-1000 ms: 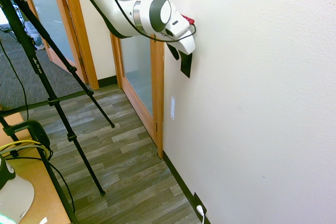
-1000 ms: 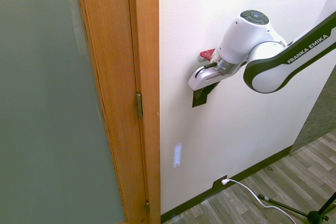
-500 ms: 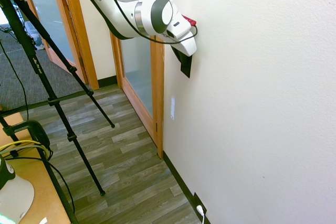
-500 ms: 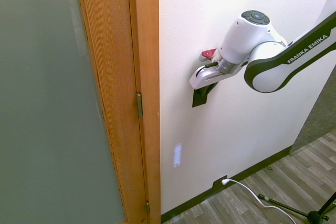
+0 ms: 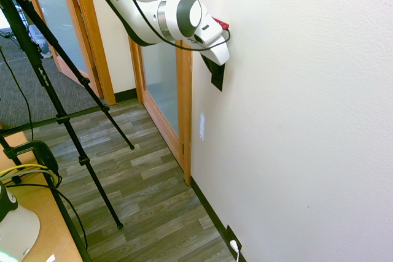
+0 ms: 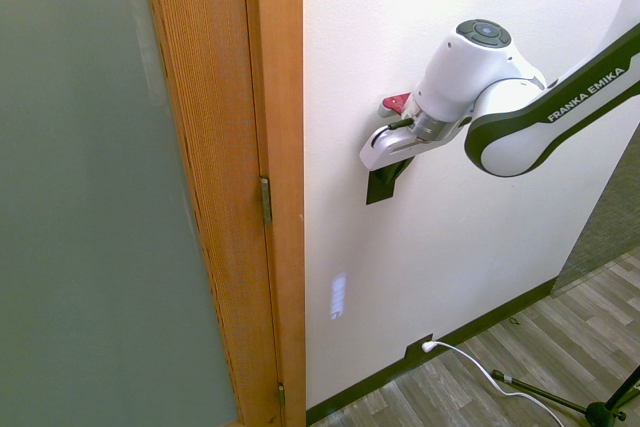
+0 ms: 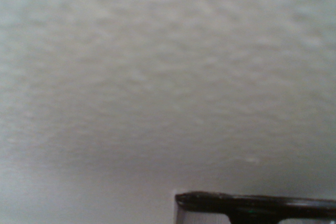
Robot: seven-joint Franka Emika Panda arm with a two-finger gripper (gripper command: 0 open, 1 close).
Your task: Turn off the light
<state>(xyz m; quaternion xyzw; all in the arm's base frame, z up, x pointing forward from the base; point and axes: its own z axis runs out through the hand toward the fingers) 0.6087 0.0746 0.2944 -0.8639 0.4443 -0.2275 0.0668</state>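
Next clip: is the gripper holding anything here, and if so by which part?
Nothing appears held. The gripper is shut and sits right at the black switch plate on the wall; whether it touches the plate cannot be told.

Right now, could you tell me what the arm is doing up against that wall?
The white Franka arm has its gripper at the black switch plate on the white wall, beside the wooden door frame. The fingers are shut, with nothing between them, seemingly to press the switch. Contact cannot be confirmed, since the hand hides the plate's upper part.

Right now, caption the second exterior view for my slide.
Franka arm's gripper pressed against black wall switch beside wooden door frame.
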